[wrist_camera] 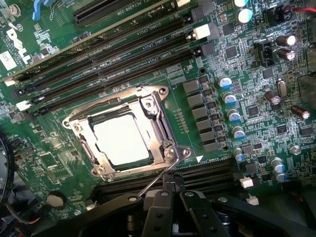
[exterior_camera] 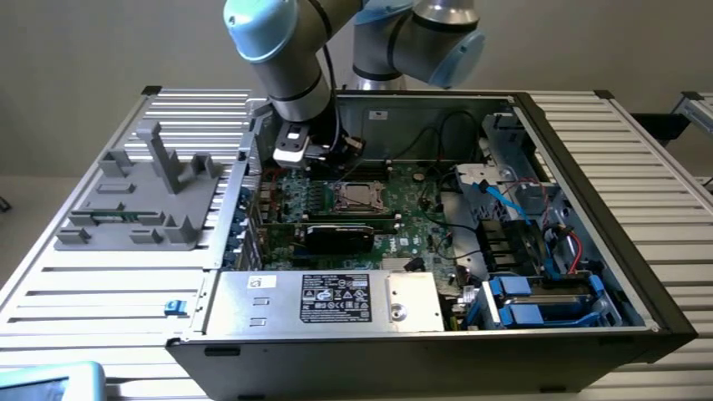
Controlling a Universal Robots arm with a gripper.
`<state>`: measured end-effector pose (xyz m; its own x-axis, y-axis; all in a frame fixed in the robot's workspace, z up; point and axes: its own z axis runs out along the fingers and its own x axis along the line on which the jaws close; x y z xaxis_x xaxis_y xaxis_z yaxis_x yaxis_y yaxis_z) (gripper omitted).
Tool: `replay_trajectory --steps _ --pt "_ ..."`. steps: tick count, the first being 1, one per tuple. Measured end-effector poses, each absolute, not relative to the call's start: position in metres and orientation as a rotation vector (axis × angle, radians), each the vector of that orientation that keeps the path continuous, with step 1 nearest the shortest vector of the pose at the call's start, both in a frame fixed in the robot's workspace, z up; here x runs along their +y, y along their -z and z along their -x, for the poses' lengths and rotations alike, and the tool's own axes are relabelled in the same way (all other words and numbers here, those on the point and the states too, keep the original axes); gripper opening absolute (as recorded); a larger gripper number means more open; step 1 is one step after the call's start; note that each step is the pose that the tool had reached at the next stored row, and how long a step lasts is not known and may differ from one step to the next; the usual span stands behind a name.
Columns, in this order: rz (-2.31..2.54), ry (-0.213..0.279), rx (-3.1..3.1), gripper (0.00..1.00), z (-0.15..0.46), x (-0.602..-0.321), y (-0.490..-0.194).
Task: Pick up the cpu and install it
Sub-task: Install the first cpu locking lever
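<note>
Now, your small flat square cpu [wrist_camera: 121, 140] with its pale, shiny metal top lies inside the silver steel socket frame [wrist_camera: 159, 123]. The frame's bars close round all four of its edges. The lid catches the light so strongly that it reads almost white, with no marking you can make out.

Your black two-fingered gripper [wrist_camera: 170, 190] hovers just off the frame's near corner, with its jaws pressed together. A thin bent wire lever [wrist_camera: 155, 181] runs out from that corner and passes right by the fingertips. The tips do not pinch it but merely sit beside it.

Judge the chip to be light, stiff and thin, with a slick top that offers little friction, and treat its underside and the socket beneath it as fragile. Its bare opposite edges would be the place to take hold, never the flat faces, but here the frame covers those edges.

Beyond the frame's far side, long black memory slots [wrist_camera: 123, 49] cross the green motherboard [wrist_camera: 256, 98]. A second bank lies on the near side, by the gripper.
</note>
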<state>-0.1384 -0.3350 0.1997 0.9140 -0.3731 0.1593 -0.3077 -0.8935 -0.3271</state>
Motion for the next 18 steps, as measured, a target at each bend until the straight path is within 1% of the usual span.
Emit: replay_trajectory --steps 18 --pt "2.78 0.314 0.502 0.11 0.141 -0.3348 -0.2011"
